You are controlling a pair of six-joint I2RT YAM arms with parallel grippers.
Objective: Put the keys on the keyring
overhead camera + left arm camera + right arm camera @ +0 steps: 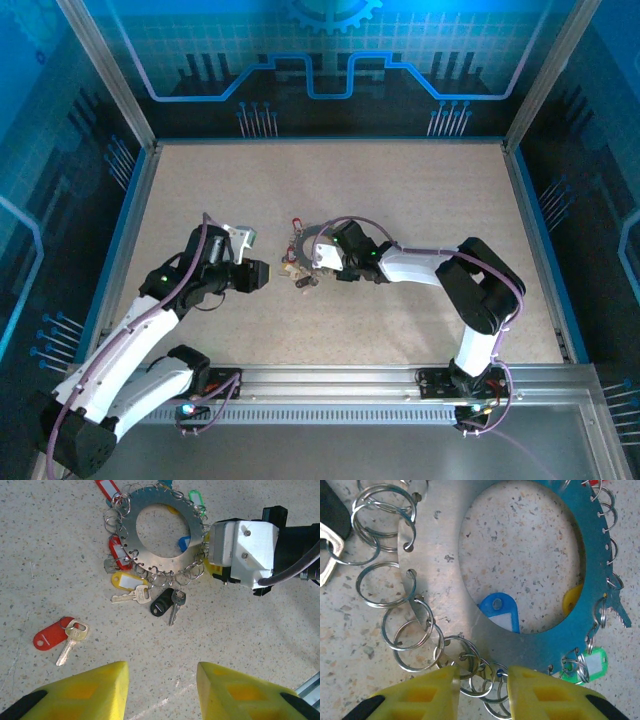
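The keyring (162,564) lies at the table's (400,200) middle; our right claw (480,680) straddles its rim, part-spread, likely steadying it, while our left claw (162,680) hangs spread near a loose red key (62,636).

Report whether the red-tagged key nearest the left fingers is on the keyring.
Off: the red-tagged key lies on the table, apart from the keyring.
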